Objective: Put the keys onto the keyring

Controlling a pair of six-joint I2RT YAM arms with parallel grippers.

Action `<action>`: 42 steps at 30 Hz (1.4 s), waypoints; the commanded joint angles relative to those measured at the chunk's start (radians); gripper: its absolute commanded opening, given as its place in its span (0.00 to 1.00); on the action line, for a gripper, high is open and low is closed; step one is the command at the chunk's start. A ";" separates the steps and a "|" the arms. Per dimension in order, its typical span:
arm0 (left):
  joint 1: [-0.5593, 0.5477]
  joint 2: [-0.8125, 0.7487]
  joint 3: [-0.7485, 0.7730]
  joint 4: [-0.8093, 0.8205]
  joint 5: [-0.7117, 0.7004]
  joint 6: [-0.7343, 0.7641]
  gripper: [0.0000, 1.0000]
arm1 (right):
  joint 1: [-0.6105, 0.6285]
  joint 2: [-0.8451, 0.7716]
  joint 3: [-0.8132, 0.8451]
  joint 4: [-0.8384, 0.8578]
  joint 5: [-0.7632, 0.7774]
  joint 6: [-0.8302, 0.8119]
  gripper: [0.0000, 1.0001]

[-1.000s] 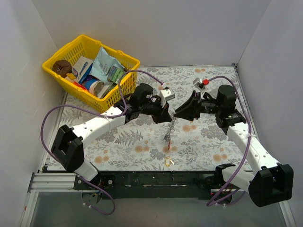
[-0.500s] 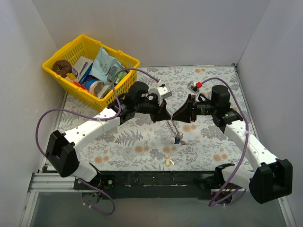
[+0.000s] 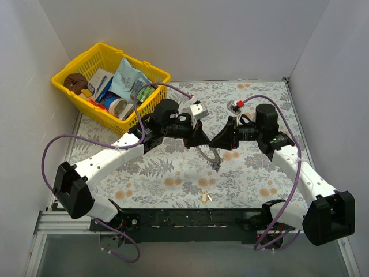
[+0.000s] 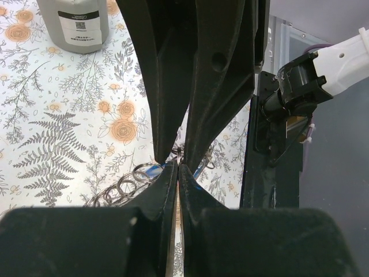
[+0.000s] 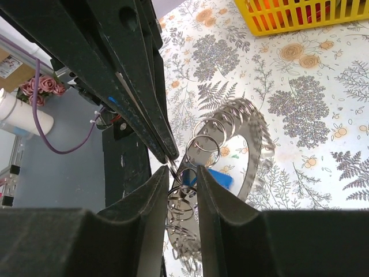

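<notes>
From above, threading is mid-way: the large silvery toothed metal keyring (image 3: pixel 211 157) hangs well clear of the yellow plastic basket (image 3: pixel 109 78), under the meeting left gripper (image 3: pixel 203 139) and right gripper (image 3: pixel 214 141). A yellow-headed key (image 3: pixel 204 198) lies farther from the basket, unthreaded. Left wrist: the left jaws sit almost together, nipping a thin wire of the keyring. Right wrist: the right jaws, narrowly apart, pinch its small loops beside a blue-headed key (image 5: pixel 219 177). Next, I judge, a loop needs prising open steadily.

On floral table (image 3: pixel 155 176): basket (image 3: pixel 98 112), yellow key (image 3: pixel 204 198).
</notes>
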State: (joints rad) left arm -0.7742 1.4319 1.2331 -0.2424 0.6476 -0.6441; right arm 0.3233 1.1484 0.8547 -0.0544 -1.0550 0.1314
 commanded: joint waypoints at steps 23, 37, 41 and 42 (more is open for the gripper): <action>-0.002 -0.077 -0.004 0.043 0.021 0.017 0.00 | 0.005 -0.019 0.056 0.056 0.027 0.025 0.19; -0.002 -0.087 -0.012 0.032 0.023 0.029 0.00 | 0.005 -0.062 0.079 0.036 0.049 0.005 0.49; -0.002 -0.082 -0.011 0.032 0.032 0.023 0.00 | 0.005 -0.049 0.086 0.034 0.014 0.004 0.45; -0.002 -0.082 -0.009 0.034 0.035 0.020 0.00 | 0.003 -0.041 0.084 0.037 0.001 0.004 0.44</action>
State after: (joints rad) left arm -0.7731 1.4033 1.2213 -0.2348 0.6502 -0.6281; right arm 0.3275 1.1057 0.8913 -0.0441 -1.0016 0.1493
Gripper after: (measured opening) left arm 0.013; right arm 0.463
